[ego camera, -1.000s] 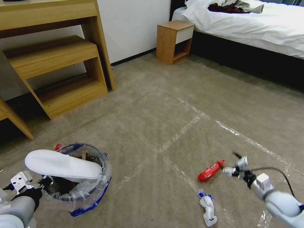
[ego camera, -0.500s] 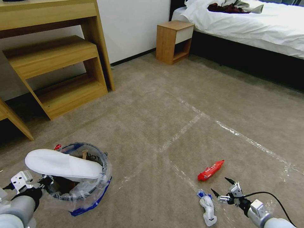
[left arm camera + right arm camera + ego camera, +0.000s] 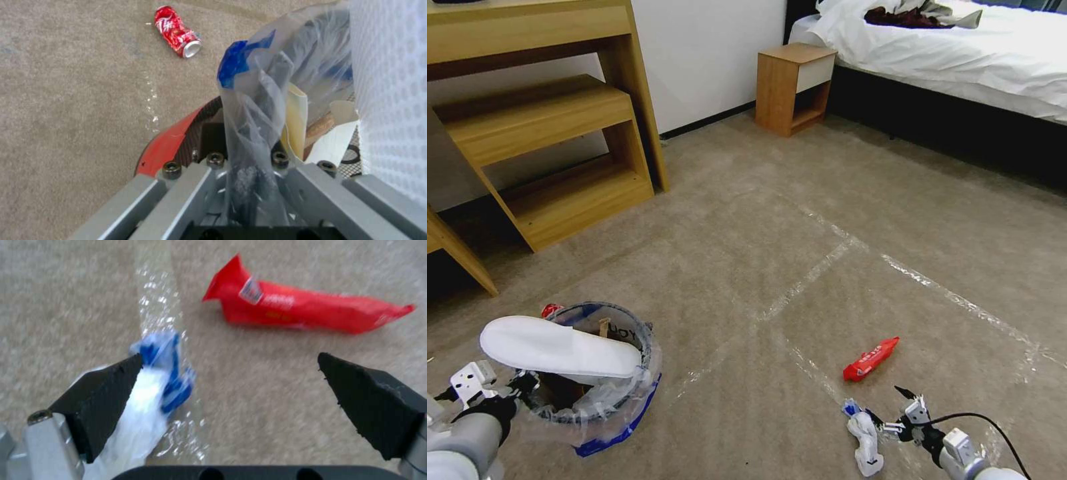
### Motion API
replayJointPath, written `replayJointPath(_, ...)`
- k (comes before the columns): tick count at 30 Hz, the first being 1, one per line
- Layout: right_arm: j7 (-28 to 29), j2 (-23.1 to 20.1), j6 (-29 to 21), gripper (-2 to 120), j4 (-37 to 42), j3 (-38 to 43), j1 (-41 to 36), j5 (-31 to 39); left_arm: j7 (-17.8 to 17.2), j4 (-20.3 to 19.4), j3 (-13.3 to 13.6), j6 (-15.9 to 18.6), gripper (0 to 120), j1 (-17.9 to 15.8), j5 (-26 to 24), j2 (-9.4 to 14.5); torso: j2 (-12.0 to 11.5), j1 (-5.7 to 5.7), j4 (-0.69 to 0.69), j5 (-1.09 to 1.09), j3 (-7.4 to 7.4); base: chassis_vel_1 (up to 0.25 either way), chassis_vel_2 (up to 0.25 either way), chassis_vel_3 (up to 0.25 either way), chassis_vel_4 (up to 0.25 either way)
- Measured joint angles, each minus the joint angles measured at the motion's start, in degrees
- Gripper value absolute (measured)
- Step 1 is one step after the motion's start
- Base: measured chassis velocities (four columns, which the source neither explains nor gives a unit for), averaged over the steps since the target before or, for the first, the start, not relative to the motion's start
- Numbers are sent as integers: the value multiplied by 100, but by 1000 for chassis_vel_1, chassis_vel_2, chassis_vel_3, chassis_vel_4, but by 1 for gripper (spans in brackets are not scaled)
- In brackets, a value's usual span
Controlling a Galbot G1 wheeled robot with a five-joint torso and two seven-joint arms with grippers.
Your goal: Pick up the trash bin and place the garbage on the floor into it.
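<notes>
I hold the trash bin (image 3: 597, 373) by its rim in the clamped left gripper (image 3: 494, 393); my right gripper (image 3: 894, 417), jaws spread, hovers just beside the blue-white wrapper (image 3: 865, 437) on the floor (image 3: 800, 220). Next: centre over it, then close.

1. floor (image 3: 747, 200) is matt short-pile carpet with shiny clear tape strips (image 3: 807, 277)
2. trash bin (image 3: 620, 427) has a crinkly clear plastic liner
3. red wrapper (image 3: 307, 308) looks glossy
4. red can (image 3: 177, 31) is shiny metal

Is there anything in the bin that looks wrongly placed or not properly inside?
Yes. The white slipper lies flat across the rim of the bin, sticking out over the edge instead of dropping inside.
</notes>
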Motion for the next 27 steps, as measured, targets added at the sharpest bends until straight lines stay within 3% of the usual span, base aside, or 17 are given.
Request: replayJointPath(27,-359,817,260,100,-656,-382,-133,-38,0,42,66,-19,0,50,152,-53,0,0,0,3,0,0,0,0,0)
